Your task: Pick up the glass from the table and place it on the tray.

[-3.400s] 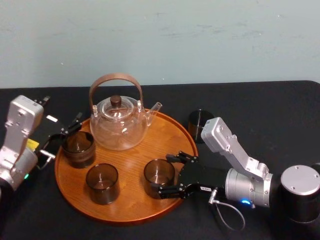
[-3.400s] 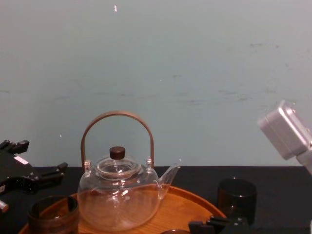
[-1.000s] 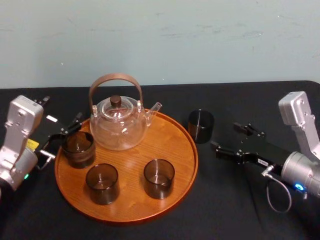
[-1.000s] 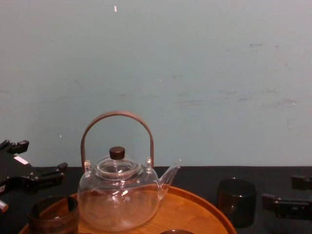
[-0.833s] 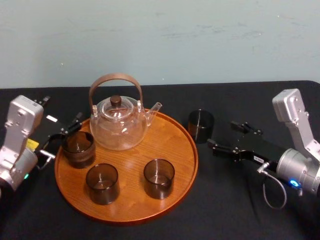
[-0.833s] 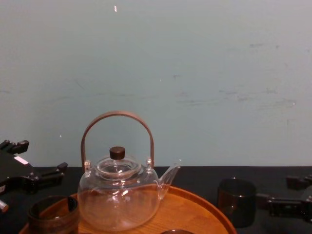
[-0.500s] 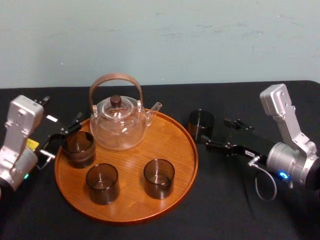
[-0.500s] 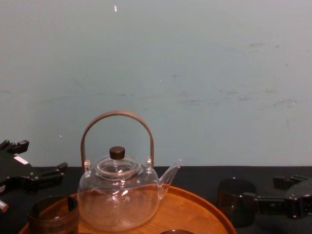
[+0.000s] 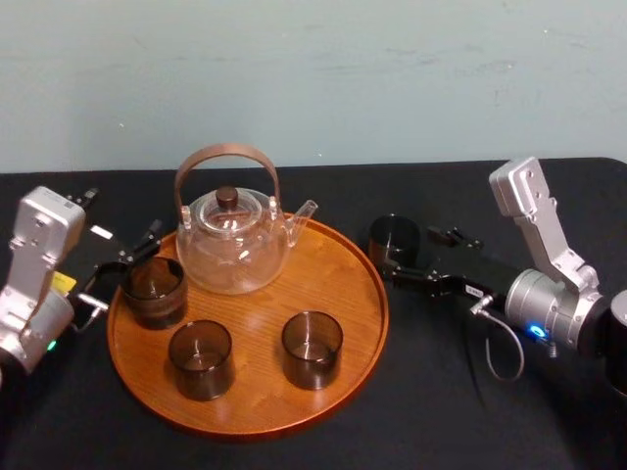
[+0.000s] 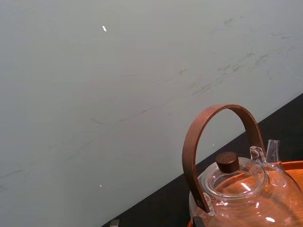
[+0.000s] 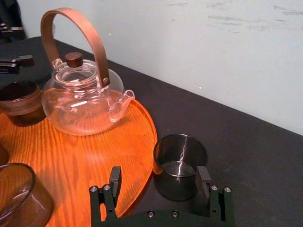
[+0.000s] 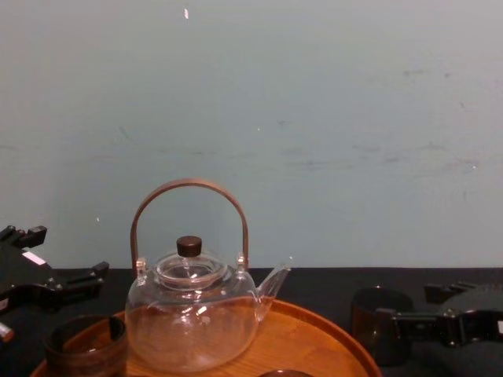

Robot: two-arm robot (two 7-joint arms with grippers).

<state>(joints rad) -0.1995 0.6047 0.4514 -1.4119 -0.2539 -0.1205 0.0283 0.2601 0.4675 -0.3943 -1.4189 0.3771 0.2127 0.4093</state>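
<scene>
While the left gripper (image 9: 120,219) sits idle and spread open at the left edge of the table (image 9: 441,411), just beside the tray (image 9: 260,308), the right gripper (image 9: 412,255) reaches in low from the right. It is open, jaws wide apart, and the glass (image 9: 394,238) stands upright between its fingers, much closer to one finger than to the other; I cannot tell whether that finger touches it. The glass rests on the black table, just off the tray's right rim, on the side where the spout of the teapot (image 9: 233,243) points. On the tray stand the clear teapot with its brown hoop handle, toward the back, a second glass (image 9: 154,291) at the left edge, near the left gripper, and a third glass (image 9: 201,358) and a fourth glass (image 9: 312,349) side by side toward the front. All four glasses are dark and upright. A pale wall (image 9: 313,78) runs behind the table.
</scene>
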